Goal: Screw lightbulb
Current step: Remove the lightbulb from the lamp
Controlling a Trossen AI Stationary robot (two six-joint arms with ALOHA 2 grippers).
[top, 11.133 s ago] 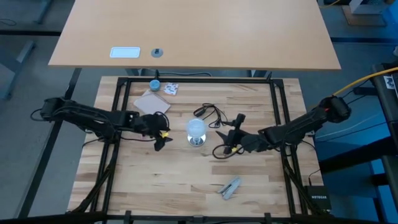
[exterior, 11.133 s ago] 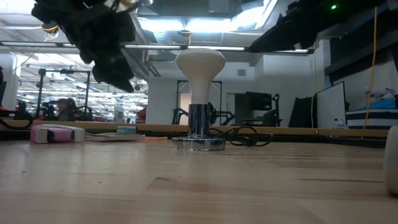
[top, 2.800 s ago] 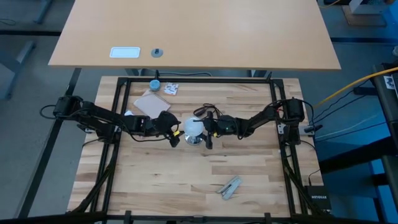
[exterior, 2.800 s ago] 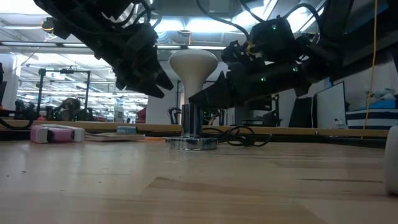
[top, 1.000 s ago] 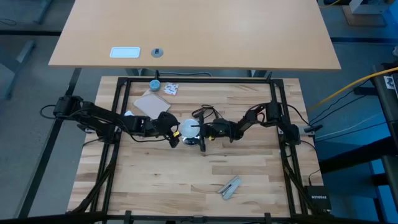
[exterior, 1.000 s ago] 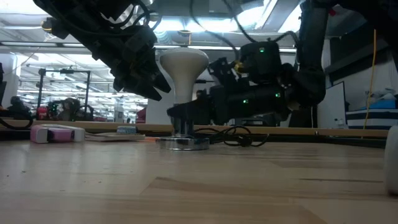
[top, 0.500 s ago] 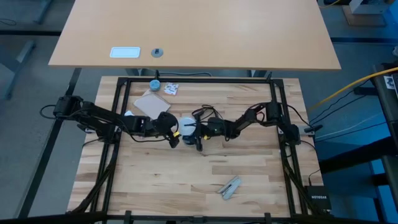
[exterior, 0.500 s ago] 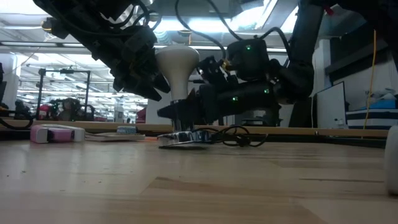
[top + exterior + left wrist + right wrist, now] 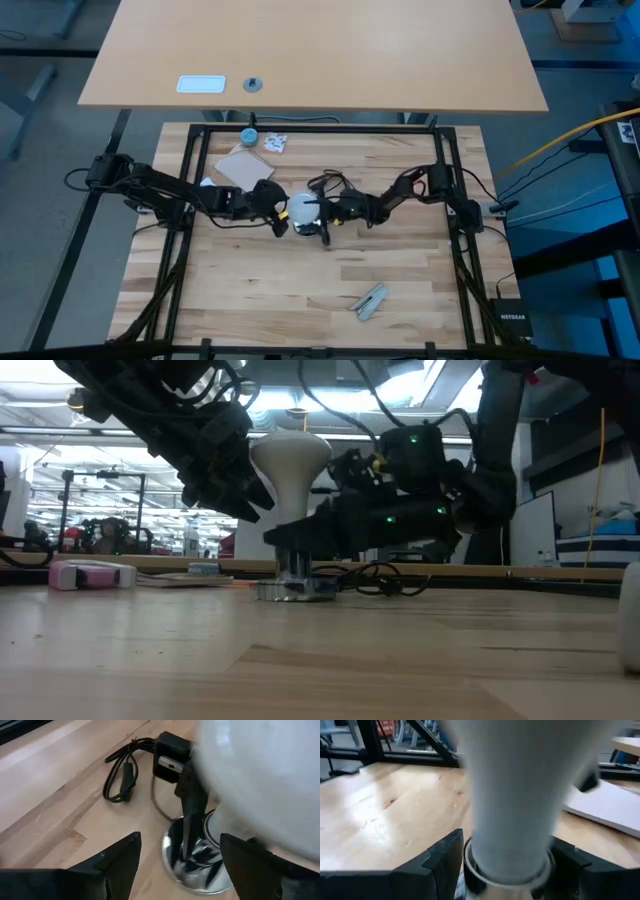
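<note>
Lightbulb (image 9: 291, 462) stands upright between our pincers, right pincer (image 9: 290, 545) clamped low on its socket (image 9: 294, 565) to steady it, left pincer (image 9: 240, 495) spread apart beside the globe.

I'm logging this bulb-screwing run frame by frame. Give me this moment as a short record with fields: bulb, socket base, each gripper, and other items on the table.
bulb: lightbulb upright, neck down in the socket
socket base: shiny silver base on the wooden table, black cord trailing from it
left gripper: left gripper open, beside the bulb's globe, not gripping
right gripper: right gripper low, its fingers on either side of the socket collar below the bulb
other items: blue cap, flat card, small silver object
</note>
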